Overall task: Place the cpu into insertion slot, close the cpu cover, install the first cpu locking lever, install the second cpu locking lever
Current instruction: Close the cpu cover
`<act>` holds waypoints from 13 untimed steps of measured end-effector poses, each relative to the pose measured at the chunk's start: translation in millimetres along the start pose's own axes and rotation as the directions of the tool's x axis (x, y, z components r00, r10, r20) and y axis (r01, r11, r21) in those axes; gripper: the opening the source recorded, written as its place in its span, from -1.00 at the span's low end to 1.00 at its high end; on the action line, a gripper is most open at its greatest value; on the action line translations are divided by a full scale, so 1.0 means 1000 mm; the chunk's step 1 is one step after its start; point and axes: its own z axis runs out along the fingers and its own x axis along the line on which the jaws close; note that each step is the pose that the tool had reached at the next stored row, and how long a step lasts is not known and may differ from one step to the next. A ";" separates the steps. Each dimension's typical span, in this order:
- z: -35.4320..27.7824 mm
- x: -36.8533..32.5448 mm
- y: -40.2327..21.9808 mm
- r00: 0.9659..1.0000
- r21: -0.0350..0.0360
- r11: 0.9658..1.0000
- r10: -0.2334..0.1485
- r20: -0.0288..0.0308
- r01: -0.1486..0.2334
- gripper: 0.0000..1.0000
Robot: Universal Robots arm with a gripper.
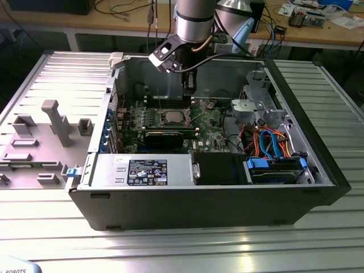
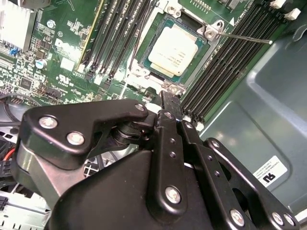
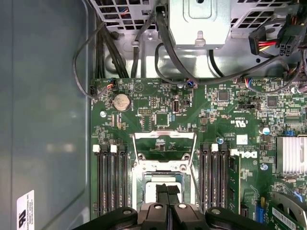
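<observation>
Exterior view: the arm [image 1: 193, 20] reaches down into the open computer case [image 1: 227, 199], and the claw [image 1: 189, 95] hangs close to the chip [image 1: 173, 116] in the middle of the green board [image 1: 211, 120]. In the second wrist view the chip sits flat in its socket [image 2: 139, 72], silver top up, with memory slots [image 2: 225, 62] on either side. The claw's fingers [image 2: 169, 98] are pinched together with nothing between them, tips right by the socket's edge. In the first wrist view the cover frame [image 3: 163, 135] stands open, off the socket, so the chip is uncovered. A thin lever rod [image 2: 244, 37] sticks out loose beside the socket, not latched.
</observation>
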 end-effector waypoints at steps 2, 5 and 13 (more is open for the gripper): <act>0.0000 0.0000 0.0013 1.000 0.000 1.000 0.000 0.000 0.000 -0.79; 0.0000 0.0000 0.0030 1.000 0.000 1.000 0.000 0.000 0.000 -0.79; 0.0000 0.0000 0.0067 1.000 0.000 1.000 0.000 0.000 0.000 -0.79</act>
